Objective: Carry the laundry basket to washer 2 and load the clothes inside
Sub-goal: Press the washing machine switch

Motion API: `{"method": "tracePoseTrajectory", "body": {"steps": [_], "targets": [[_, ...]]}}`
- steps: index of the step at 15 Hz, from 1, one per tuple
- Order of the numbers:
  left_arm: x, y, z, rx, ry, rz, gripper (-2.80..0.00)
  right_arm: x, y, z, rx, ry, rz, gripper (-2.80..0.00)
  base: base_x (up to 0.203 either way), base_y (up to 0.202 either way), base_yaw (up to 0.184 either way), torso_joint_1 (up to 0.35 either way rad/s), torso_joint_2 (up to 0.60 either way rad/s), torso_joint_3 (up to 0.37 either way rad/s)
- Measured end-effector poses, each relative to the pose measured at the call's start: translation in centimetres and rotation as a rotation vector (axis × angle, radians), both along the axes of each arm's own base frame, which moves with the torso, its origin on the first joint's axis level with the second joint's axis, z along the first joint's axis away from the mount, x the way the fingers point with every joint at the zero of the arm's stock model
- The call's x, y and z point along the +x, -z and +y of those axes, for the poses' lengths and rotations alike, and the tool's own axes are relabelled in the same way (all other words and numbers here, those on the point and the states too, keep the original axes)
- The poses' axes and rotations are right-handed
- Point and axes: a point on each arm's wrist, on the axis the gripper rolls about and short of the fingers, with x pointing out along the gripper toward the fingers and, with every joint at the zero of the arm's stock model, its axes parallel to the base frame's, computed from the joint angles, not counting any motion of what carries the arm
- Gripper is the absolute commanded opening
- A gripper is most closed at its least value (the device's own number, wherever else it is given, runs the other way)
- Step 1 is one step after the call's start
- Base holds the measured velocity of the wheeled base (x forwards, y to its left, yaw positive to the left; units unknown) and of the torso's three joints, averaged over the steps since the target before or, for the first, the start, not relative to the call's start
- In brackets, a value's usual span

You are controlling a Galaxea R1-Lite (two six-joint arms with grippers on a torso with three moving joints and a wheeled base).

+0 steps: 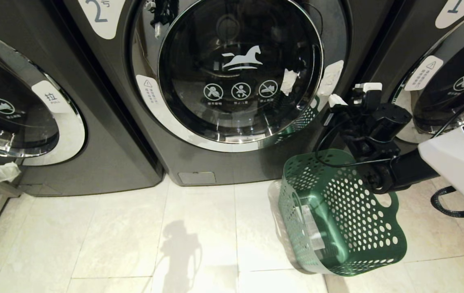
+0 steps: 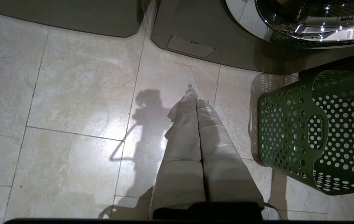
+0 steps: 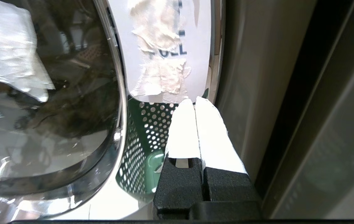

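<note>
Washer 2 (image 1: 232,69) fills the middle of the head view, its chrome-ringed glass door shut. My right gripper (image 1: 337,100) is shut and empty, its white fingertips (image 3: 194,100) close to the torn white pull label (image 3: 167,62) on the door's right edge. The green laundry basket (image 1: 337,211) stands upright on the floor under my right forearm. The left wrist view shows the basket (image 2: 316,130) too, off to the side of my left gripper (image 2: 195,95), which is shut, empty and points at the floor tiles. No clothes show.
Washer 1 (image 1: 451,81) stands close on the right and another like machine (image 1: 12,106) on the left. A black cable (image 1: 451,205) loops above the floor by my white body (image 1: 460,162). Pale floor tiles (image 1: 134,236) spread in front of the machines.
</note>
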Motion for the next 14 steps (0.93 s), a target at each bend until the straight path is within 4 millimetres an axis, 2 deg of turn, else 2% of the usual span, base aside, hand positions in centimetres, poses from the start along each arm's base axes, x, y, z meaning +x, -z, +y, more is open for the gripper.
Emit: {"method": "tracePoseTrajectory", "body": {"steps": [5,9,12,14], "targets": [[-0.5,0.3,0.0,-0.001,0.001,-0.001,-2.80,2.4,-0.2,0.4,0.015,0.003,-0.082,-2.80,0.000,0.000,0.000,0.000,0.00,-0.009],[-1.0,0.6,0.0,-0.001,0.001,-0.001,-2.80,3.5,0.5,0.6,0.016,0.004,-0.104,-2.80,0.000,0.000,0.000,0.000,0.00,0.000],[-1.3,0.7,0.0,0.000,0.001,-0.004,-2.80,3.3,1.4,0.7,0.010,0.007,-0.048,-2.80,0.000,0.000,0.000,0.000,0.00,0.000],[-1.3,0.8,0.0,-0.001,0.001,-0.004,-2.80,1.9,1.5,0.9,0.004,-0.006,0.040,-2.80,0.000,0.000,0.000,0.000,0.00,0.000]]}}
